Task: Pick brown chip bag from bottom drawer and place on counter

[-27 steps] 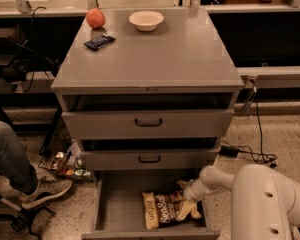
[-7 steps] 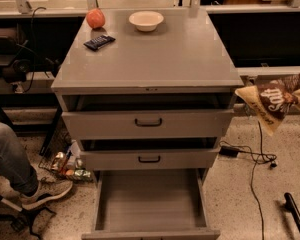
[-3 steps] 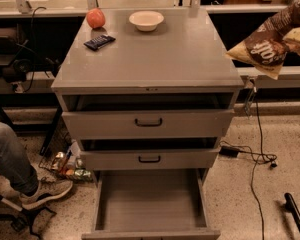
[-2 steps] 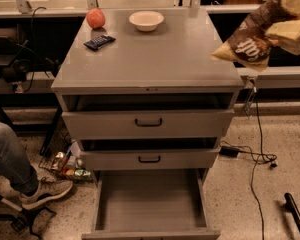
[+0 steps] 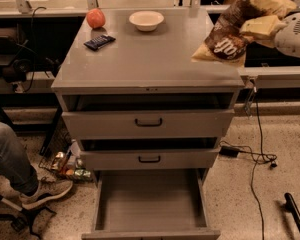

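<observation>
The gripper (image 5: 256, 27) is at the far right, up above the right edge of the worktop (image 5: 150, 64). It is clenched on the brown chip bag (image 5: 221, 42), which hangs tilted with its low end just over that edge. The bottom drawer (image 5: 150, 201) is pulled out at the near side. At the far left of the worktop are an apple (image 5: 95, 18), a white bowl (image 5: 146, 20) and a dark candy bar (image 5: 99, 42).

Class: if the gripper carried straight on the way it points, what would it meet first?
The gripper, at upper right holding the chip bag, points left and down: likely the counter first, though height is unclear.
</observation>
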Controlling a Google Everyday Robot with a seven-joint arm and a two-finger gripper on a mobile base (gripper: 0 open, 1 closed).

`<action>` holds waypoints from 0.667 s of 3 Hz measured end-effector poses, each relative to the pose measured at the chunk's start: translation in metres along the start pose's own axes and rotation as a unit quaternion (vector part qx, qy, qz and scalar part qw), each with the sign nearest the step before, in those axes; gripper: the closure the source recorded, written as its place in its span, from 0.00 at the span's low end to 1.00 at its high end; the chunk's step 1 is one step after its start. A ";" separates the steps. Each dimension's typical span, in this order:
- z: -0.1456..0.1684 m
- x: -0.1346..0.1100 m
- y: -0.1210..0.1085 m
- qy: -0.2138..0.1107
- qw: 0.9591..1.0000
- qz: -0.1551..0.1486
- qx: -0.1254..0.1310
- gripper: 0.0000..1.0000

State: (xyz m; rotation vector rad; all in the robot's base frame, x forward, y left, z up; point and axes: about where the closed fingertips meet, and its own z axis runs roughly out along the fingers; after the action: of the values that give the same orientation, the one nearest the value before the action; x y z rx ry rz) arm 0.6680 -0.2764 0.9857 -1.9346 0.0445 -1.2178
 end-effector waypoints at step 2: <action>0.061 -0.008 -0.019 -0.055 0.998 -0.020 0.011 1.00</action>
State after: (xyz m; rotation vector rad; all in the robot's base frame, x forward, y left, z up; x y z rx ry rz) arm 0.7035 -0.2227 0.9807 -1.9887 -0.0662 -1.1314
